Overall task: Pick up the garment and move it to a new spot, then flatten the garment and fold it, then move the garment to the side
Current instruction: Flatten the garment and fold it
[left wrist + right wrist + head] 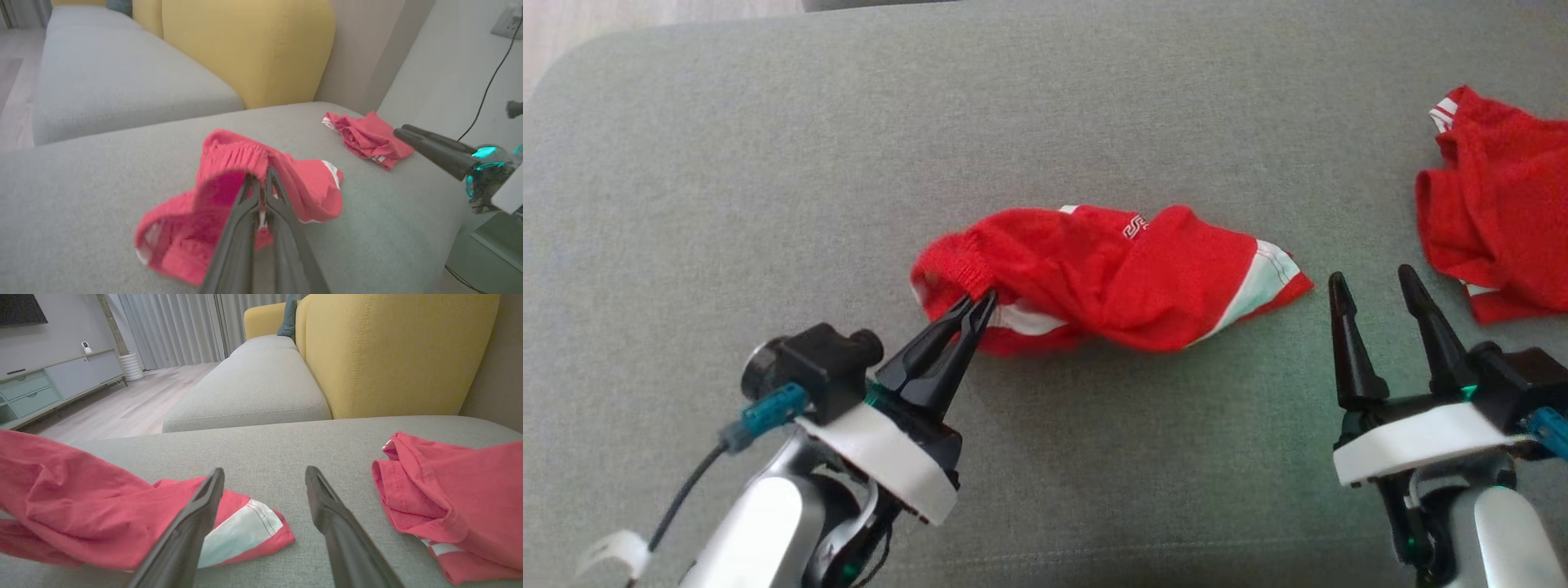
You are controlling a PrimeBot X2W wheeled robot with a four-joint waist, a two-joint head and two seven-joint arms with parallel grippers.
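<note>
Red garment (1111, 278), one of two, lies crumpled mid-seat on the grey sofa (768, 163), its long axis running side to side. The left gripper (980, 304) is clamped on its waistband end. The right gripper (1376, 286), fingers spread, hovers near its hem end. A second garment (1494, 212) lies further right. A yellow backrest (388, 351) stands behind.

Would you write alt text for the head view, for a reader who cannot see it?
The left gripper is shut on a red garment on a grey cushion; the right gripper is open near a second red garment.
</note>
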